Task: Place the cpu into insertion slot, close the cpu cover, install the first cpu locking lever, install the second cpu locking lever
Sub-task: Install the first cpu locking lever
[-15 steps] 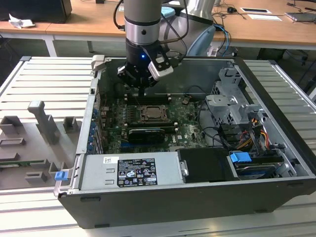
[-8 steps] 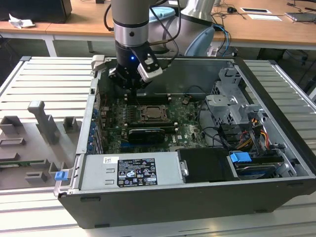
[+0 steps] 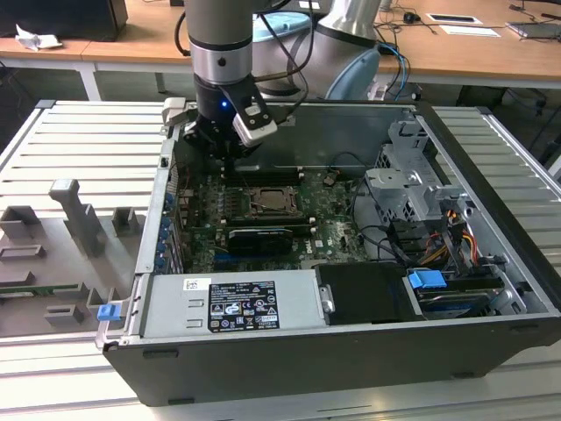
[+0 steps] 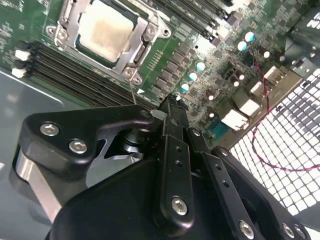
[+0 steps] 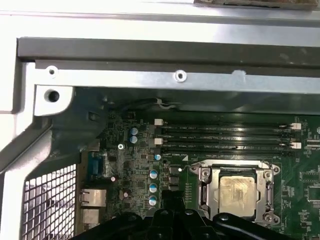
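The cpu lies in the insertion slot, with the cpu cover flat around it. Just beside the slot, over the green board, the claw seems pinched shut and empty, touching nothing.

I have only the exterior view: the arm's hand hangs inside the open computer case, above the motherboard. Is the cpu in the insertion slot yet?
Observer: Yes. In both wrist views the cpu lies flat in the insertion slot, pale metal top up.
Operator: And the cpu cover?
Observer: In the second wrist view the cpu cover lies down around the chip, framing it.
Operator: Is the hand holding anything?
Observer: The hand looks shut with nothing between its fingers. Its tip is over the motherboard, beside the socket and not on it.
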You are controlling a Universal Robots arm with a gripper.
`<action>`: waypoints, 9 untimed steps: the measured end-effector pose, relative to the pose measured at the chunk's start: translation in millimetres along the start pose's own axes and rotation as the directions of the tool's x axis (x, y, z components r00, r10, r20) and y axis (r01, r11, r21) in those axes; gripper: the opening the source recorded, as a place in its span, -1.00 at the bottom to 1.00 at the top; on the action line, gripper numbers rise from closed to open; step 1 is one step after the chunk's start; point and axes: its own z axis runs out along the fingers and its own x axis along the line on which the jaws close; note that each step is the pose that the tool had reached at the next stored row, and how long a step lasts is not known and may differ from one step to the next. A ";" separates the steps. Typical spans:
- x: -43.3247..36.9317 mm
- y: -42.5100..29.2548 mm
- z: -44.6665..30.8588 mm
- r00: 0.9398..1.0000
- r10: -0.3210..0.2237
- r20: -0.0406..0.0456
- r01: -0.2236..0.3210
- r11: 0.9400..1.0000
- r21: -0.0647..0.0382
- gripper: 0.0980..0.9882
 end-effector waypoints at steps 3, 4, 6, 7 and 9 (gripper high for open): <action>3.2 3.1 2.0 1.000 0.000 0.000 0.000 1.000 0.000 -0.98; 3.8 4.6 2.6 1.000 0.000 0.000 0.000 1.000 0.000 -0.98; 4.3 8.8 3.8 1.000 0.000 0.000 0.000 1.000 0.000 -0.98; 4.2 11.4 4.3 1.000 0.000 0.000 0.000 1.000 0.000 -0.98; 4.2 14.2 5.0 1.000 0.000 0.000 0.000 1.000 0.000 -0.98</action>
